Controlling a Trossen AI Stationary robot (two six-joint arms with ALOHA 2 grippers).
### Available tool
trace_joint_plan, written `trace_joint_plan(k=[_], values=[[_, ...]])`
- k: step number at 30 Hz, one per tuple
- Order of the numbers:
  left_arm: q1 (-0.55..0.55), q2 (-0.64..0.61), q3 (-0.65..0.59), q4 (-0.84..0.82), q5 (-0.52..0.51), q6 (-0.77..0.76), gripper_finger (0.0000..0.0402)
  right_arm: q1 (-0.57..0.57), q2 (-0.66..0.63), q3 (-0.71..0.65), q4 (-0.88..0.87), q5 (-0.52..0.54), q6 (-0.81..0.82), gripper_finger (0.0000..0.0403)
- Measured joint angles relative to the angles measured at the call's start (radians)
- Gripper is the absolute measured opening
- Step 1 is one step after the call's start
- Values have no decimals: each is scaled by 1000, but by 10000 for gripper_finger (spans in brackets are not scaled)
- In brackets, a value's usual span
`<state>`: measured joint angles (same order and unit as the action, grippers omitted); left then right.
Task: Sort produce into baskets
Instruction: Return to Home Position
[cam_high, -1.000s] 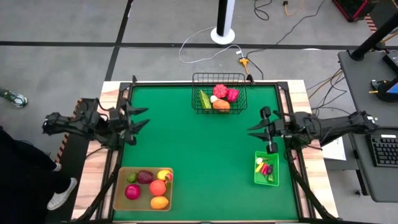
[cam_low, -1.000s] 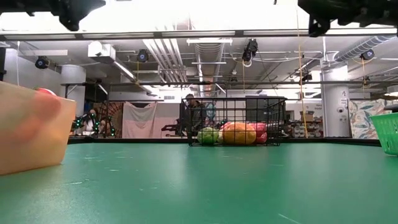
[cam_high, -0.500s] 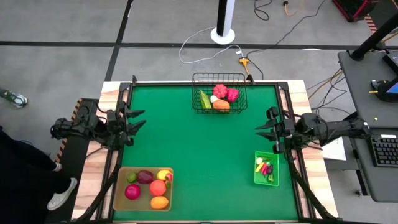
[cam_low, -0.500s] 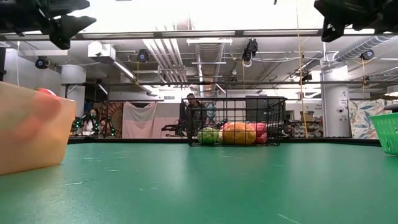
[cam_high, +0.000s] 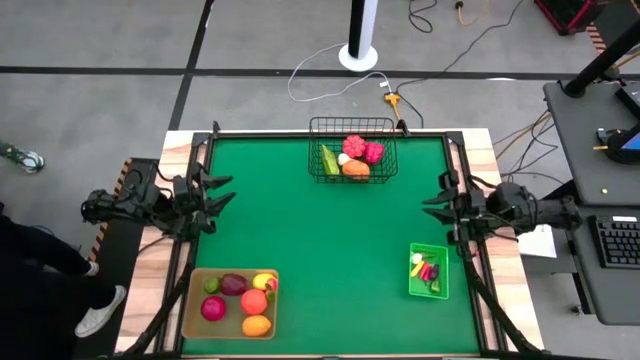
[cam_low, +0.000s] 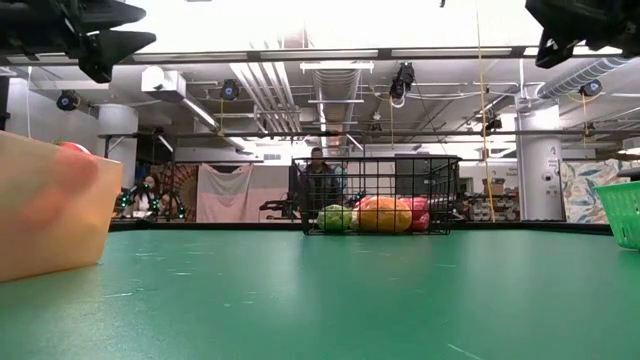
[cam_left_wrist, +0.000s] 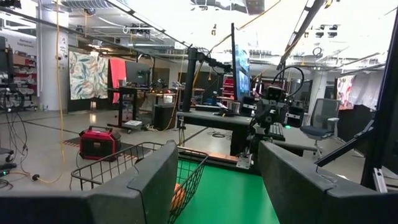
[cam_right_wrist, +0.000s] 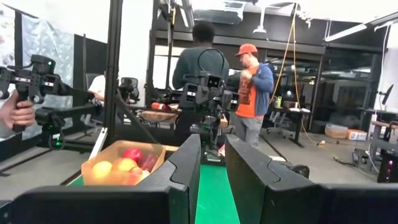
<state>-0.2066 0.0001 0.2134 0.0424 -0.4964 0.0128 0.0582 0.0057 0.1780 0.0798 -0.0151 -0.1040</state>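
Green desk (cam_high: 300, 230) poses little hazard as laid out: all produce (cam_high: 355, 147) in sight sits inside a container, so the likely trouble is an arm clipping something on its way home. Wire basket (cam_high: 352, 119) stands at the far edge, centre, well apart from both arms; low risk. Tan tray (cam_high: 187, 320) in the near left corner lies near the left end effector (cam_high: 228, 190), which hangs over the left edge, fingers spread, empty; a low swing could nudge it. Green bin (cam_high: 428, 292) sits by the right edge, near the right end effector (cam_high: 432, 205), fingers parted narrowly, gripping nothing; a dropped wrist might tip the bin and spill its small chilli-like pieces (cam_high: 426, 270). Room: the desk's middle is open green between the three containers. Wood margin (cam_high: 155, 275) and dark struts hem both sides, so up and outward looks the safer path.
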Motion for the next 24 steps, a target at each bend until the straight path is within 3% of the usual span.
trace_joint_plan(k=[24], values=[[0,0,-35,0,0,-41,206,0,-5,-33,-9,1,28,68]])
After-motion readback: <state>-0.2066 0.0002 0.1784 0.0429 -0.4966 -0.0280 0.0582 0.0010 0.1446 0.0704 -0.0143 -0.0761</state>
